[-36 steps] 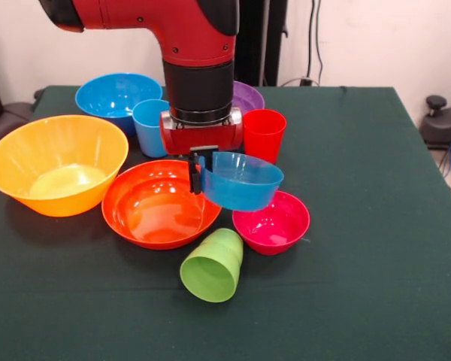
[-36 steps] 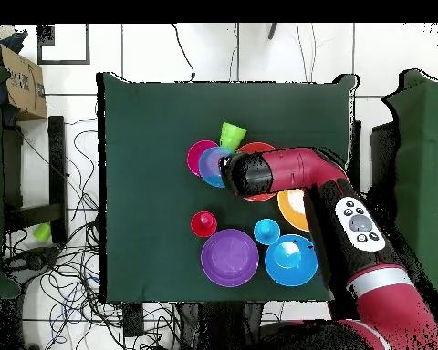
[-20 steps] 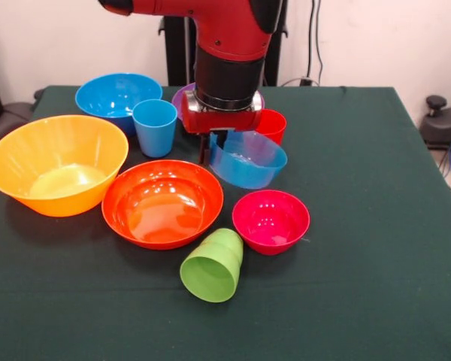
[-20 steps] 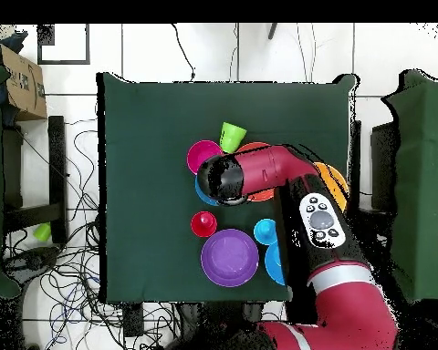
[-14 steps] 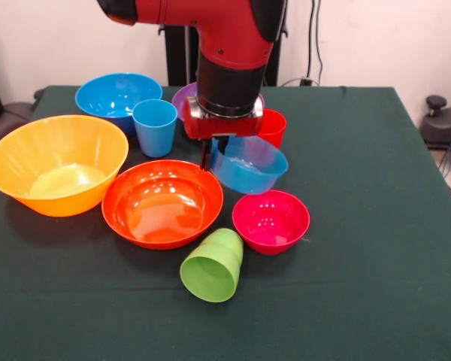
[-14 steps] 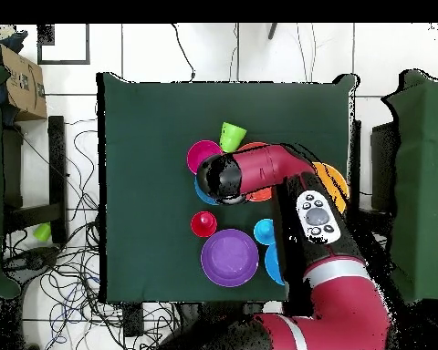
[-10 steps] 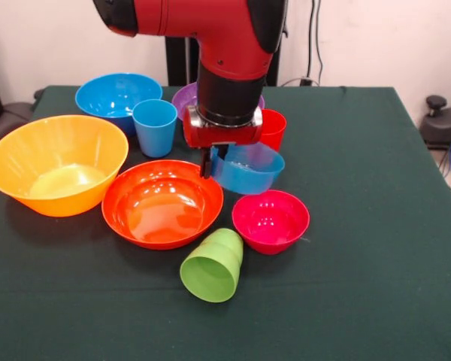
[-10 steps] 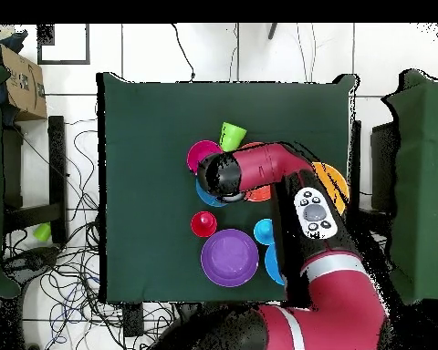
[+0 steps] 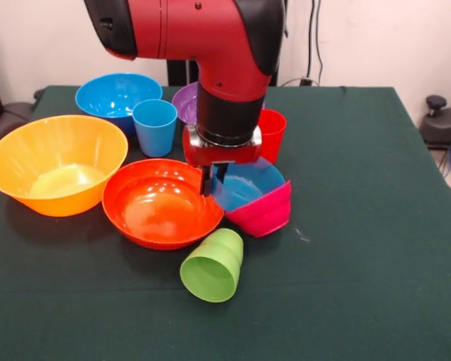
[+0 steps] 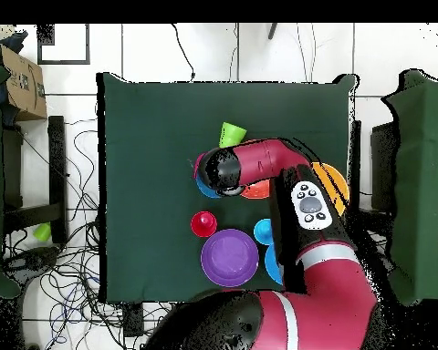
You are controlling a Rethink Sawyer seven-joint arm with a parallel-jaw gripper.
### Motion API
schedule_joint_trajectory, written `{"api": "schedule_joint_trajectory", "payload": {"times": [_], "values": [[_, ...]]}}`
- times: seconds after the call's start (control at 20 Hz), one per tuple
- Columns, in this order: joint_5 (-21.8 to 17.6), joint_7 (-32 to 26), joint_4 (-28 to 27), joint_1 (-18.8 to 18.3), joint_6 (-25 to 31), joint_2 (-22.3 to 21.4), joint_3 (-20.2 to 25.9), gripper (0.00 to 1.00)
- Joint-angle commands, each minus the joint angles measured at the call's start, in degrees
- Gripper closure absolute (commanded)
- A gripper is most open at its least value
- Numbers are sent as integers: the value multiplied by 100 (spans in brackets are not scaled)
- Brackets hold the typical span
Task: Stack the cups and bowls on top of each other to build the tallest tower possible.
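Jaws [image 9: 214, 179] pinch small blue bowl [image 9: 248, 184] inside tilted magenta bowl [image 9: 264, 215].

Sm bowl [image 9: 244, 188] nested in tilted bowl [image 9: 267, 214], w/ cup [image 9: 212, 266] in front.

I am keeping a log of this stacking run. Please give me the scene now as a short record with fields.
gripper: shut on the small blue bowl's rim
small blue bowl: sitting inside the magenta bowl
magenta bowl: tilted, one side lifted
green cup: on its side, in front of the bowls
red-orange bowl: upright, beside the gripper
yellow bowl: upright, apart from the pile
red cup: upright behind the arm
tower: only two bowls nested so far
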Motion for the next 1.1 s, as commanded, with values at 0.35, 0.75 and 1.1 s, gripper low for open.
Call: {"api": "schedule_joint_trajectory", "payload": {"times": [0.35, 0.75, 1.1], "values": [[274, -74, -605, 88, 25, 337, 288, 100], [1037, -680, 149, -126, 1294, -679, 520, 100], [1270, -916, 476, -242, 1783, -1171, 592, 100]]}}
